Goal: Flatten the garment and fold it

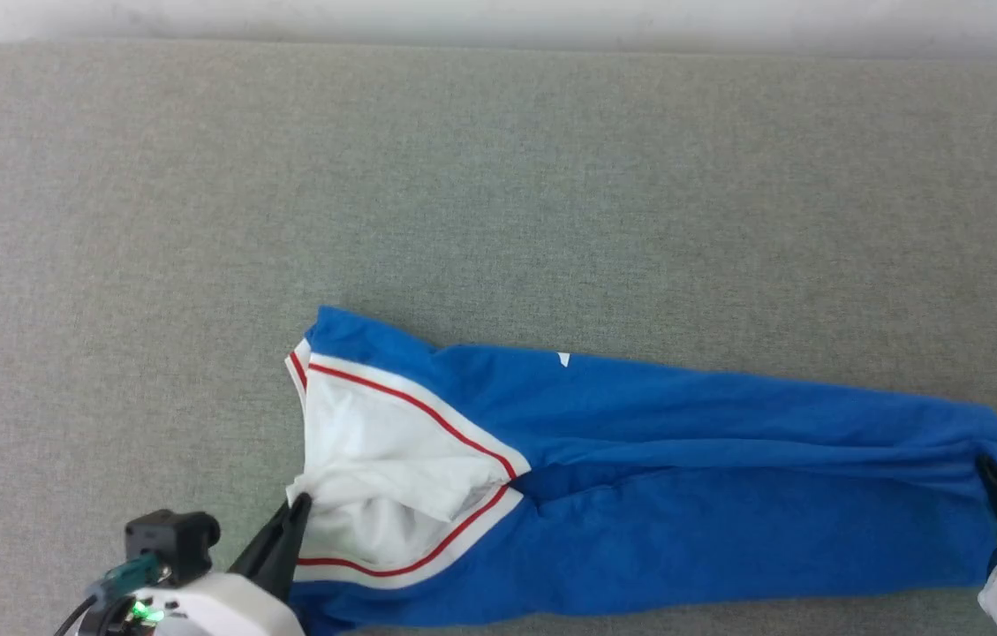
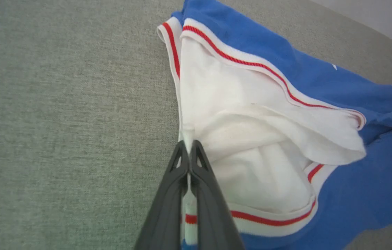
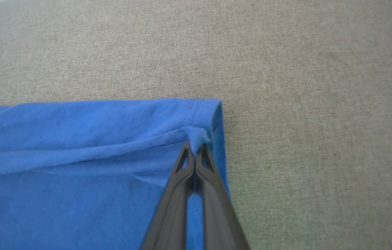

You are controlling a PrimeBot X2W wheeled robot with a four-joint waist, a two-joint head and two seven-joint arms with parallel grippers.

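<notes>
Garments: I count one, the garment (image 1: pixel 683 495), a royal-blue T-shirt stretched left to right on the near part of the grey surface (image 1: pixel 498 177), close to my edge.
Grippers: two, with the left gripper (image 2: pixel 189 147) at the shirt's left end and the right gripper (image 3: pixel 196 146) at its right end.
Left gripper state: clenched on a pinch of white sleeve cloth, a thin strip of fabric running down between the pressed tips.
Right gripper state: clenched on a small tuft of blue cloth just inside the stitched hem.
Fingers (image 3: pixel 173 208): two per gripper, four in all. They are long, dark and matte, tapering to narrow tips with a slot-shaped cut-out near each tip.
Shirt material: soft, thin jersey, gently rumpled, with one long fold running lengthwise through the blue body.
Sleeve area: white cloth bunched in layers and edged by white ribbed bands. In the head view I count three stretches of thin red stripe.
Print (image 1: pixel 562 359): one small white mark on the blue.
Surface: one flat, coarse grey weave with a rounded far-left corner.
Camera block (image 1: pixel 173 537): one small black box on my left wrist, beside a white housing with a green light.
</notes>
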